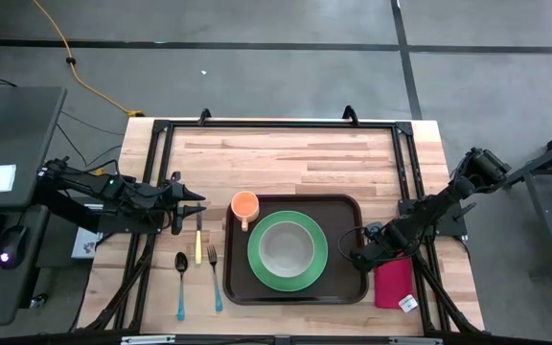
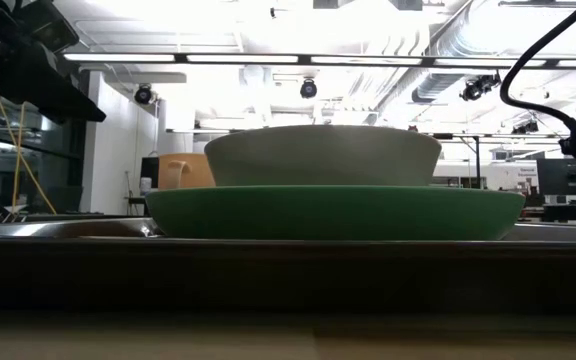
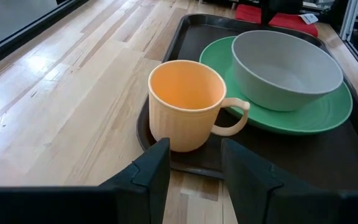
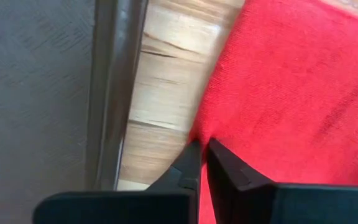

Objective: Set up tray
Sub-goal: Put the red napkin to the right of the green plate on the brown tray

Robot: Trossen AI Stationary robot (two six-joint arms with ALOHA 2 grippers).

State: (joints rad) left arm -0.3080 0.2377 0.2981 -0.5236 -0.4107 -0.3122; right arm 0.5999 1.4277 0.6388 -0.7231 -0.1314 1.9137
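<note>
No readable text, brand or number anywhere – none on the items on the bench. Small white tag (image 1: 408, 303) on the napkin (image 1: 394, 281) edge, too small to read.

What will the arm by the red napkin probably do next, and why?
Probably lift it. The right gripper has shut on the edge of the napkin, which lies on the table beside the tray, so raising it is likely the next step.
</note>
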